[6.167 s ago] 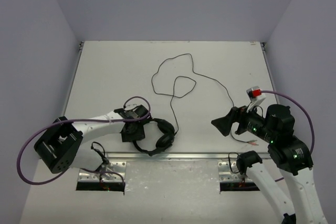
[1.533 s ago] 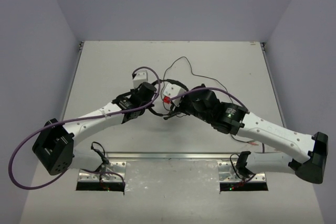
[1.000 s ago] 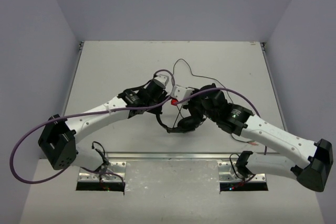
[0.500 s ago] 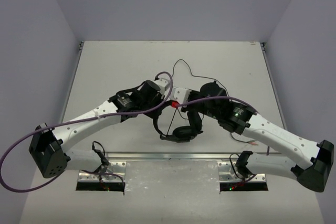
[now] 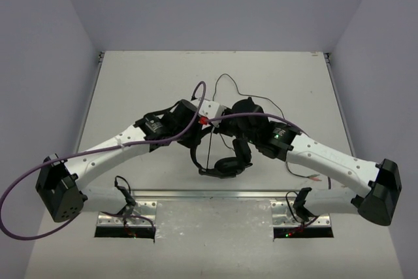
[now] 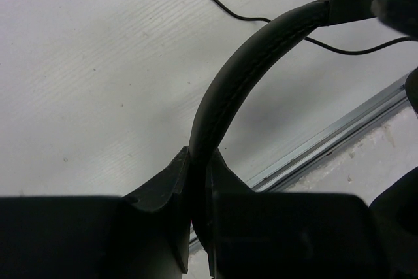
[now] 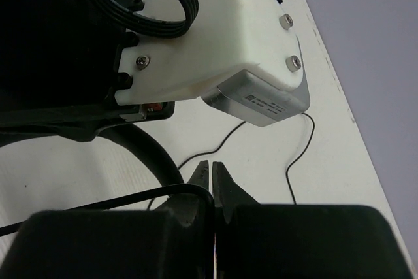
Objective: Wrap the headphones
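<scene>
Both arms reach inward and meet over the middle of the surface, with the headphones between them, toward the near edge.

**Left end effector**
- State: fully closed on the headband.
- The headband rises from between the two fingers and arcs up and to the right in the left wrist view.
- In that view it stands clear of the surface below it.

**Right end effector**
- State: fully closed, the fingertips pressed together with no gap showing.
- A thin black cable comes in from the left and ends at the closed tips, so it appears pinched there.
- It sits just beside the white camera housing of the left wrist, which fills the upper part of the right wrist view.

**Headphones**
- In the top view the headband curves down from the left end effector to the two earcups.
- The earcups lie close together, below and between the two wrists.
- The frames do not show whether the earcups rest on the surface or hang above it.
- The rest of the cable trails in loose curves over the far half of the surface.
- One section runs past the right forearm
</scene>
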Robot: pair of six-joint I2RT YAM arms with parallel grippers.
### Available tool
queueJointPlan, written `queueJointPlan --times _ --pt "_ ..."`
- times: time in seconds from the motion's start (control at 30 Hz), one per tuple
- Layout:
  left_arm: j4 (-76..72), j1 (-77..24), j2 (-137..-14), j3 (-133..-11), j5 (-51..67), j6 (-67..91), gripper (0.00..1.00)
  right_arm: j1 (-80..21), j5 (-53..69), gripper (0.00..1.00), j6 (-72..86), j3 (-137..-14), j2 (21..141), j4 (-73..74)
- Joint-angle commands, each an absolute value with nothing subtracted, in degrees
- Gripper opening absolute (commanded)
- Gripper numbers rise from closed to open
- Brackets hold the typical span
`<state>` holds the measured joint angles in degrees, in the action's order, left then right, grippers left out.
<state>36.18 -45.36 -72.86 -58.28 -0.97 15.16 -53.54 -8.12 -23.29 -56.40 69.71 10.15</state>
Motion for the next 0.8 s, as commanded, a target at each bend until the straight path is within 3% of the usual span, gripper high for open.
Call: queueJointPlan --times 0.0,0.3,0.77 --pt "34.0 -46.1 -70.0 -58.7 0.9 12.8 0.00 -53.3 -13.1 0.01 -17.8 -61.0 71.7 6.1" --pt "33.0 -44.9 -71.3 -62.4 0.3 19.1 0.00 -53.3 2.4 0.01 -4.9 -65.1 66.2 6.7" --pt "30.9 -45.0 -71.4 -64.4 3.2 22.9 0.00 -54.8 -1.5 0.01 -7.6 -67.9 69.2 10.7"
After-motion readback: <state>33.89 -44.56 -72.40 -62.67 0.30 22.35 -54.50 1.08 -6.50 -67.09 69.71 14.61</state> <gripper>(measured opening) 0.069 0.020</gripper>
